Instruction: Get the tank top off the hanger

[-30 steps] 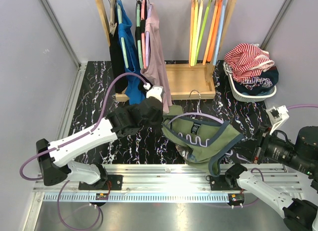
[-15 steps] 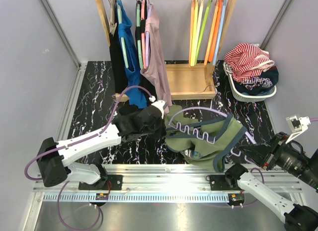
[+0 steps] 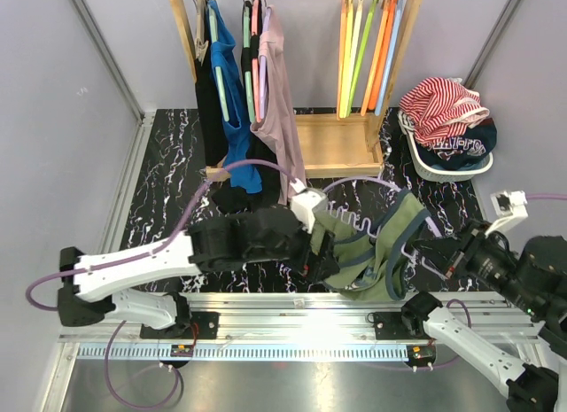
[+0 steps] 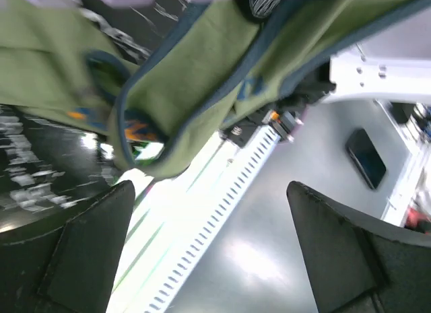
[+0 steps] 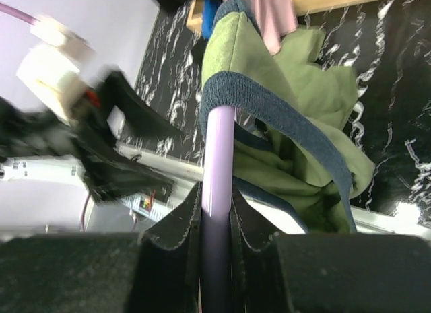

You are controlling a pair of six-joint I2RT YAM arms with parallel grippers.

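Observation:
The green tank top [image 3: 376, 239] with blue trim hangs bunched from the lilac hanger [image 3: 361, 180] over the near right of the table. My right gripper [image 3: 440, 257] is shut on the hanger's bar [image 5: 219, 145], and the wrist view shows its jaws [image 5: 217, 215] pressed against both sides of the bar. A blue strap [image 5: 232, 94] loops over the bar's end. My left gripper [image 3: 325, 259] sits at the tank top's lower left edge. It is open with nothing between its fingers [image 4: 87, 249], and the tank top [image 4: 195, 77] hangs just above them.
A wooden rack [image 3: 332, 142] at the back holds hanging clothes [image 3: 275, 93] and several bare coloured hangers [image 3: 368, 49]. A white basket [image 3: 425, 168] of clothes stands at the back right. A metal rail [image 3: 292, 306] runs along the near edge.
My left gripper has opened and moved right, toward the near edge under the tank top. My right gripper has swung the hanger, and the tank top now hangs more bunched to the right.

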